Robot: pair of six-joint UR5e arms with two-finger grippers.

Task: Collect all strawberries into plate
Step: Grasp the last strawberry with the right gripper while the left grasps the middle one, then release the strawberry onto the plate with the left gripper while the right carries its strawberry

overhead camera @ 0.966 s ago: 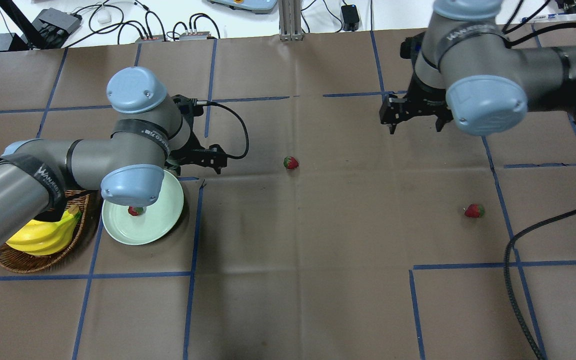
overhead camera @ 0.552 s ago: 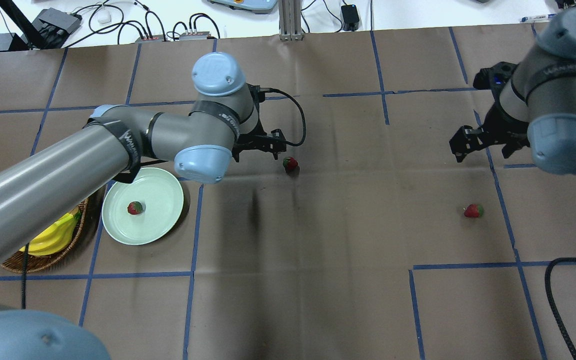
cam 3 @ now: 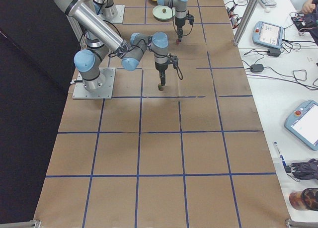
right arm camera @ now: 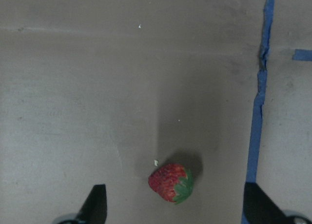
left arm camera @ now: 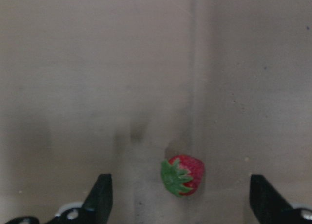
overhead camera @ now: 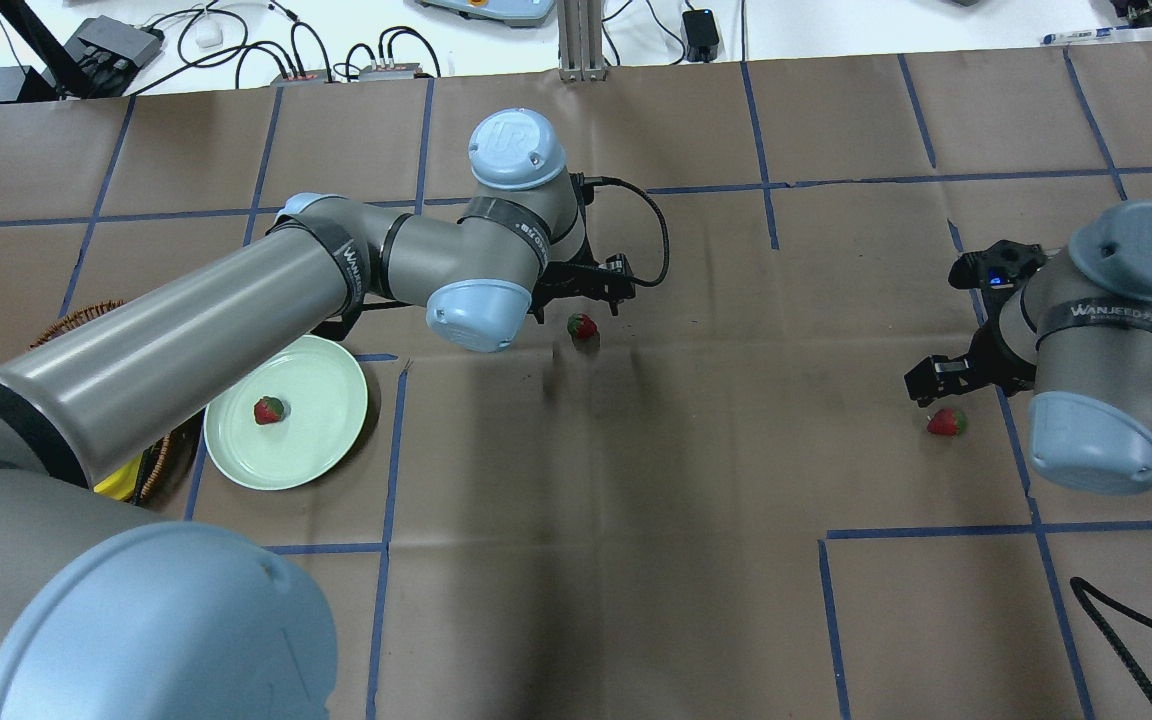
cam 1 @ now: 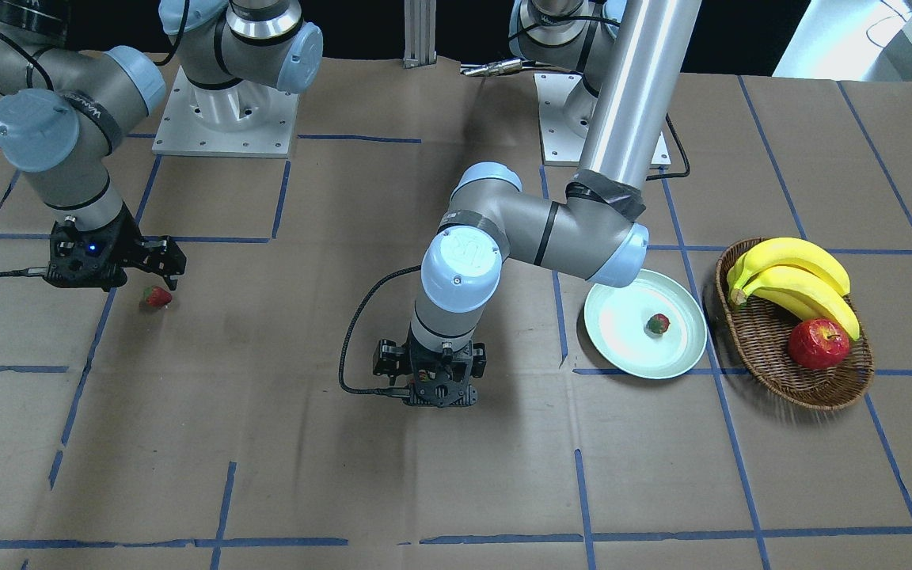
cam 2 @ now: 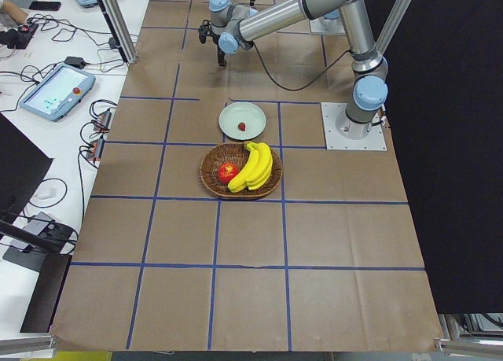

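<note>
One strawberry [overhead camera: 268, 410] lies on the plate [overhead camera: 321, 455]. Off the plate, the left gripper [left arm camera: 181, 204] gapes empty over a second strawberry [left arm camera: 183, 175]. The right gripper [right arm camera: 178, 204] does likewise over a third strawberry [right arm camera: 170, 182], only fingertips [right arm camera: 97, 202] showing.

Grey arms [overhead camera: 186, 320], pale-blue joint caps [overhead camera: 516, 150], black cabled pincers [left arm camera: 180, 205] [right arm camera: 176, 208].

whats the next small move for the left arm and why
Probably lower the left gripper straight down: its jaws stand open, and the small red strawberry with a green cap lies untouched on the brown paper table cover, roughly centred between them in the wrist view.
</note>
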